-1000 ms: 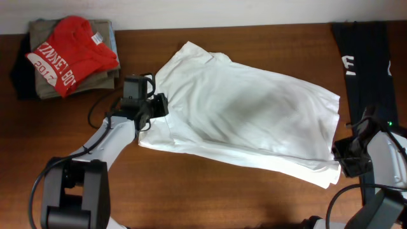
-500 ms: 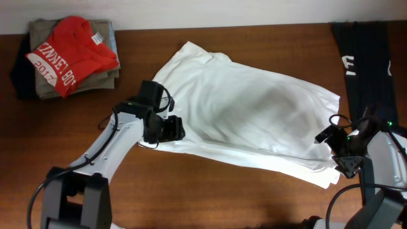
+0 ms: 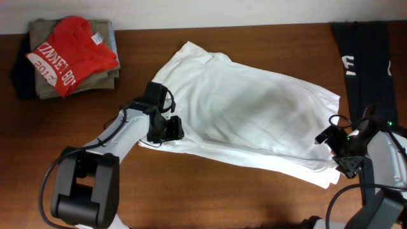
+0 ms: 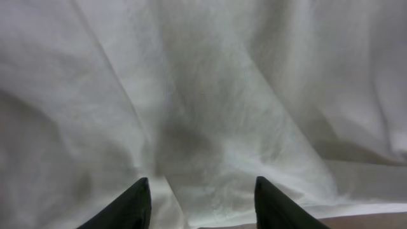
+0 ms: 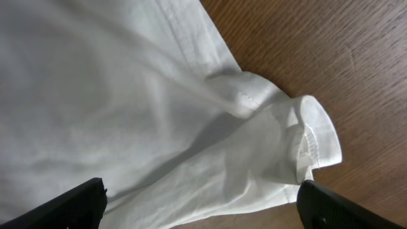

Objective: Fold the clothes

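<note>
A white shirt (image 3: 248, 117) lies spread flat across the middle of the brown table. My left gripper (image 3: 172, 127) is open, pressed low over the shirt's near-left edge; its wrist view is filled with creased white cloth (image 4: 210, 108) between the two fingers (image 4: 200, 200). My right gripper (image 3: 332, 151) is open over the shirt's near-right corner. In the right wrist view the folded hem corner (image 5: 311, 137) lies between the spread fingers (image 5: 202, 203), with bare wood beyond it.
A stack of folded clothes with a red shirt (image 3: 68, 56) on top sits at the far left. A dark garment (image 3: 365, 54) lies along the far right edge. A white wall runs along the table's back edge.
My left gripper has moved from the shirt's left side down onto its near-left edge. My right gripper has moved inward onto the near-right corner, then held still.
</note>
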`<state>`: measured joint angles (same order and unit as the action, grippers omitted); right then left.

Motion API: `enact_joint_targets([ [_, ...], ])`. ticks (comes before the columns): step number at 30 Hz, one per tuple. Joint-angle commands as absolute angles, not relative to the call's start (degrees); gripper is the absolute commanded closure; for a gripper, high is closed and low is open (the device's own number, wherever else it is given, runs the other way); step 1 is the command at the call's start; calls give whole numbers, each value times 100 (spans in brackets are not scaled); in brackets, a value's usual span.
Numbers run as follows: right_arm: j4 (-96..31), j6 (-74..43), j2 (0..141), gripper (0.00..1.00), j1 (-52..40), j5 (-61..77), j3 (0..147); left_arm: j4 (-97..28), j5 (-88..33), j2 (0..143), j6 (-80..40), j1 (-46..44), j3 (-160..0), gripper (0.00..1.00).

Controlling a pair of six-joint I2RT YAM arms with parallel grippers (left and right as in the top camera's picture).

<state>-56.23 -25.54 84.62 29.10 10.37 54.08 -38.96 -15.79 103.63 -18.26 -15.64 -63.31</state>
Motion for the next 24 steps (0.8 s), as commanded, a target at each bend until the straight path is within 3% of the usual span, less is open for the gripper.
enact_joint_targets([
  [1, -5677, -2547, 8490, 1, 2923, 814, 5428, -3793, -1520, 10414, -1863, -1566, -6283, 55],
  [16, -5660, -2550, 8490, 1, 2923, 790, 5428, -3900, -1540, 10704, -1861, -1588, -6276, 54],
  [19, -5651, -2550, 8490, 1, 2923, 790, 5426, -3763, -1623, 10704, -1863, -1588, -6278, 73],
  [21, -5651, -2550, 8490, 1, 2923, 790, 5428, -3688, -1684, 10704, -1861, -1588, -6278, 99],
  [24, -5651, -2550, 8490, 1, 2923, 792, 5426, -3452, -1946, 10704, -1863, -1586, -6278, 100],
])
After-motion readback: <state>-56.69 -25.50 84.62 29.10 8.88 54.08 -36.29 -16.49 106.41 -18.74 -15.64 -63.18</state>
